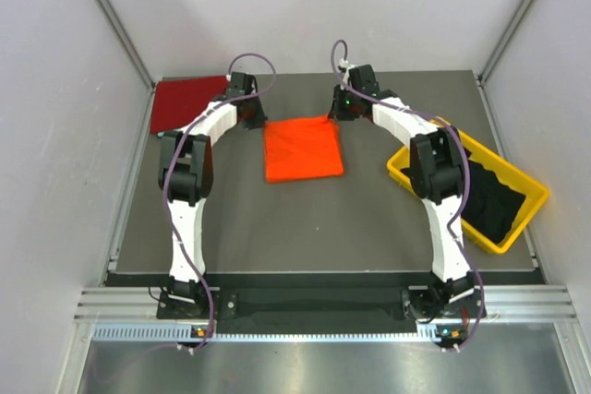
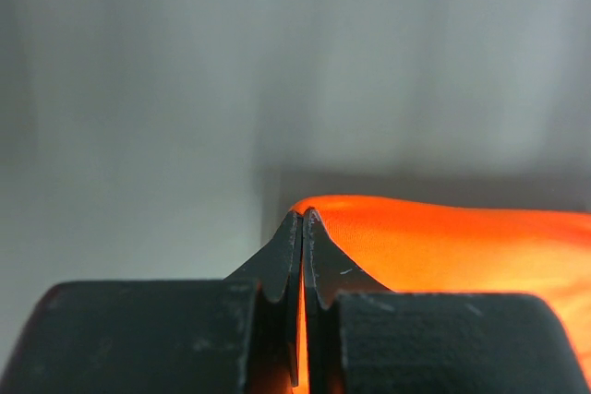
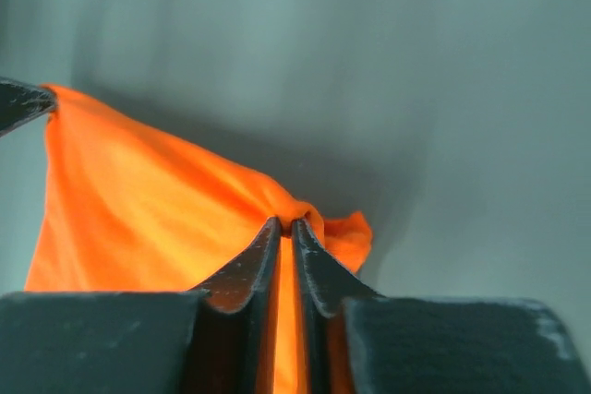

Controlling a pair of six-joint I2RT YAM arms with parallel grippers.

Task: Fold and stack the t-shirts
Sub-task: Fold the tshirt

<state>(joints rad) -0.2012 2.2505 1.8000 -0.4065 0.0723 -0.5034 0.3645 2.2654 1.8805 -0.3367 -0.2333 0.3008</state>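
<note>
Pinching bright orange cloth t-shirt (image 1: 303,149) tight in left tool (image 2: 303,217), looser in barely-parted right tool (image 3: 286,224); release both evenly, lift straight, no dragging.

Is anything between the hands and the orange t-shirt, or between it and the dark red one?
Nothing visible: the left hand and right hand each pinch a far corner of the orange t-shirt. Between it and the dark red t-shirt at the far left, only the left arm itself crosses.

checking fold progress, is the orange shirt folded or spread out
Folded: the orange t-shirt is a compact square with no sleeves showing, its far corners pinched by the left gripper and the right gripper.
</note>
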